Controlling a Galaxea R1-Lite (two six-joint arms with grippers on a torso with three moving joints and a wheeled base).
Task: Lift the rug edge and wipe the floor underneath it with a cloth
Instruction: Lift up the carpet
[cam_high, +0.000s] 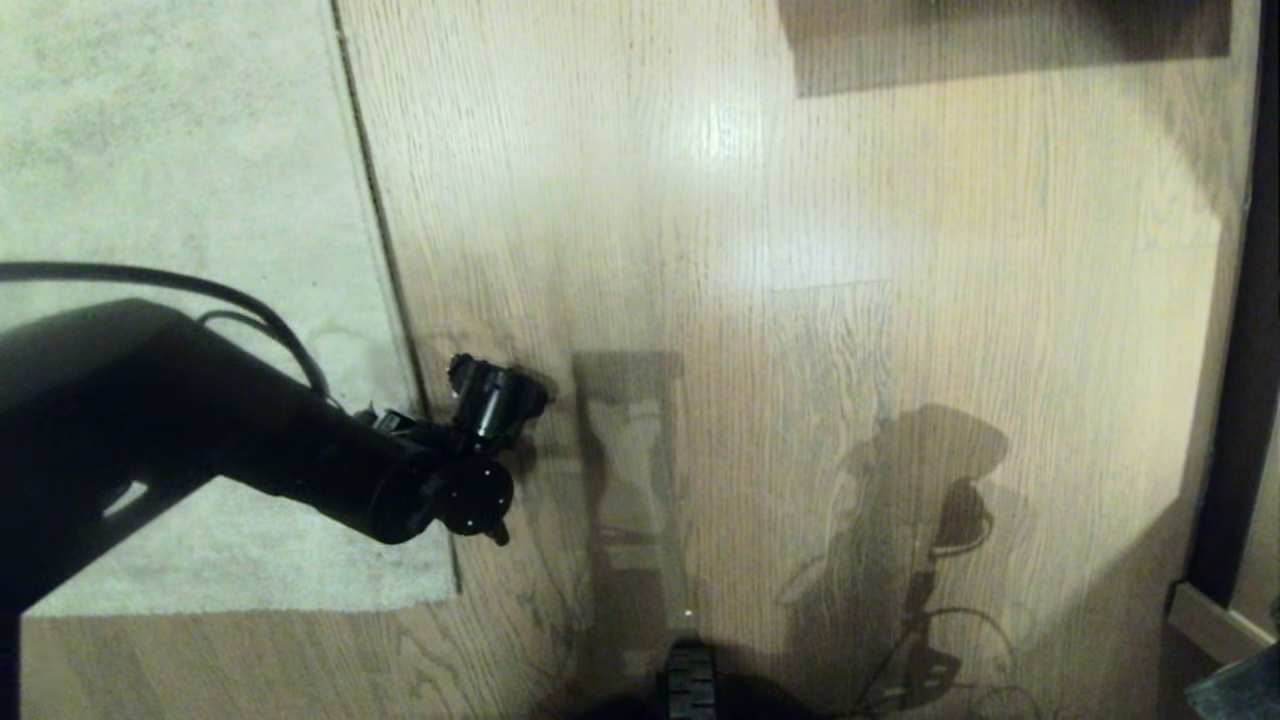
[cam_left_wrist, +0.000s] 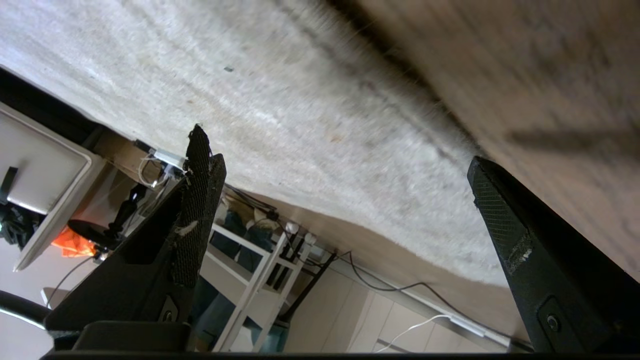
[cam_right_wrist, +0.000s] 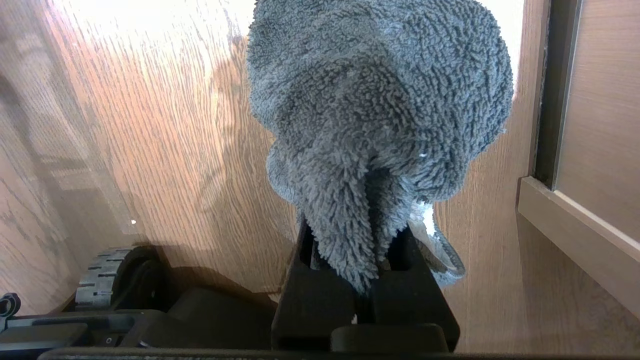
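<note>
1. Rug edge (cam_high: 385, 250) lying flat on the floor (cam_high: 800, 300), running as a straight dark-shadowed line from the top of the head view down toward the rug's near corner at lower left.
2. Seen again in the left wrist view as a fuzzy pale border (cam_left_wrist: 400, 85) between grey-beige pile and wood-grain planks (cam_left_wrist: 525, 60).
3. Left gripper (cam_high: 490, 400) low at that border, about two-thirds down its visible length, jaws spread wide and empty; one textured finger (cam_left_wrist: 200, 200) over the rug side, the other (cam_left_wrist: 505, 210) over the floor side, pile visible in the gap between.
4. Left arm (cam_high: 200, 430) reaching in from the left across the rug, black cable looping behind.
5. Cloth (cam_right_wrist: 375, 115), grey and fuzzy, bunched in a thick wad and pinched tight in the right gripper (cam_right_wrist: 365, 270), hanging above bare floor (cam_right_wrist: 150, 125) and well apart from the rug.
6. Right gripper out of the head view; tan wall panelling (cam_right_wrist: 600, 100) with its baseboard (cam_right_wrist: 575, 235) just beside.
7. Robot base wheel (cam_right_wrist: 107, 275) on the planks near the cloth-holding arm; shadows of the robot across the lit floor in the head view.
</note>
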